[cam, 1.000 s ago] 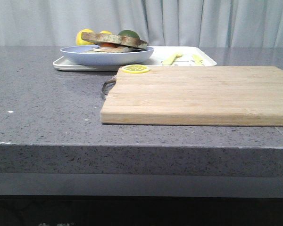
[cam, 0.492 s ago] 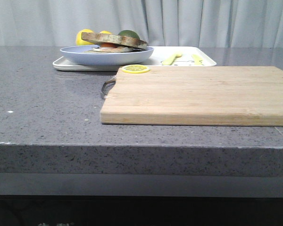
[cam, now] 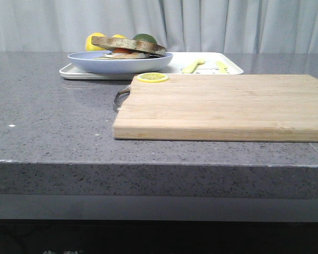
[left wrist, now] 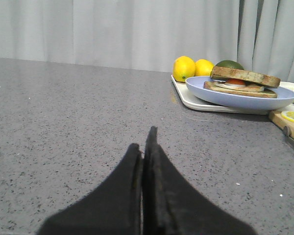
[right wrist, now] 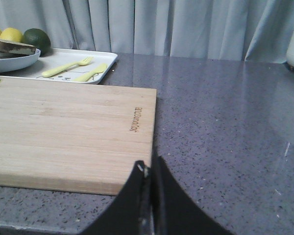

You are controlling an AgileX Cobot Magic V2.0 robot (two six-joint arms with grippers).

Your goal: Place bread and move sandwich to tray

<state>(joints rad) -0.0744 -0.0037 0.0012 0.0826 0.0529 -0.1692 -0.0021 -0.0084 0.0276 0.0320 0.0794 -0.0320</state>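
We face a speckled dark grey stone counter (cam: pixel 53 121) backed by pale grey pleated curtains (cam: pixel 212 24). A light wooden cutting board (cam: pixel 222 106) lies near and to the right, with a lemon slice (cam: pixel 152 77) on its far-left corner. At the far side sits the flat white rectangular tray (cam: pixel 228 69); the round pale blue plate (cam: pixel 119 62) rests on the tray's left end and holds the brown-crusted sandwich (cam: pixel 128 46). Two yellow lemons (left wrist: pixel 192 67) and a dark green fruit (left wrist: pixel 229 64) sit behind it, and pale yellow plastic cutlery (right wrist: pixel 73 68) lies on the tray's right part. Our left gripper (left wrist: pixel 146 147) and right gripper (right wrist: pixel 149 171) each have their black fingers pressed together, grasping nothing, low over the counter.
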